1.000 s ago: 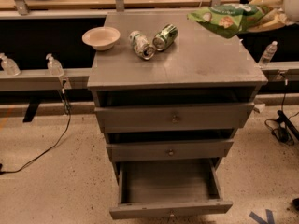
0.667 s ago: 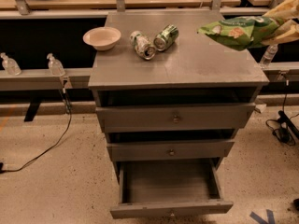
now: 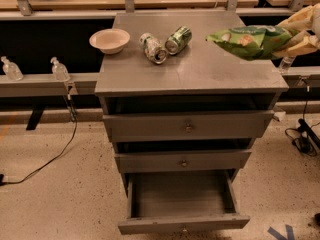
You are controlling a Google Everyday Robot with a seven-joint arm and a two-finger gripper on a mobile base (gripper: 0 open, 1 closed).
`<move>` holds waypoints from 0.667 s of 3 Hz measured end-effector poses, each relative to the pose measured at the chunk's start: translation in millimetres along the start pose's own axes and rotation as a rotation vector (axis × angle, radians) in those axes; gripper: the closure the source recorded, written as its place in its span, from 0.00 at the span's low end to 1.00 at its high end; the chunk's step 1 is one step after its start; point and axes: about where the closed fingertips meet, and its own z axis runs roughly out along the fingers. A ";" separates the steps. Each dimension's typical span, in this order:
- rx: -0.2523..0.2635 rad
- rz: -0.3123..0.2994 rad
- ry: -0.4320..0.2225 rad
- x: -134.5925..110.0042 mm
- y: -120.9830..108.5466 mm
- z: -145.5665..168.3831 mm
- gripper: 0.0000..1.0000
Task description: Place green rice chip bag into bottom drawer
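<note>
The green rice chip bag [image 3: 250, 41] is a crinkly bright-green bag held flat in the air above the right part of the cabinet top. My gripper [image 3: 295, 34] comes in from the right edge with pale fingers and is shut on the bag's right end. The bottom drawer [image 3: 182, 223] is pulled out at the foot of the cabinet and its grey box shows nothing inside. It lies below and to the left of the bag.
Two green-and-silver cans [image 3: 165, 43] and a pale bowl [image 3: 110, 39] lie on the grey cabinet top [image 3: 200, 74]. The two upper drawers [image 3: 187, 126] are slightly open. Spray bottles [image 3: 59, 69] stand on a rail at left; cables [image 3: 300, 139] lie on the floor.
The gripper has carried the bag down and forward a little, toward the cabinet's right front. The cans, bowl and drawers have not moved.
</note>
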 end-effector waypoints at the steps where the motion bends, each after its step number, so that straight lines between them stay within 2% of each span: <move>1: 0.143 0.137 0.003 -59.0 -1.5 -53.6 1.00; 2: 0.173 0.298 0.028 -98.5 34.3 -72.7 1.00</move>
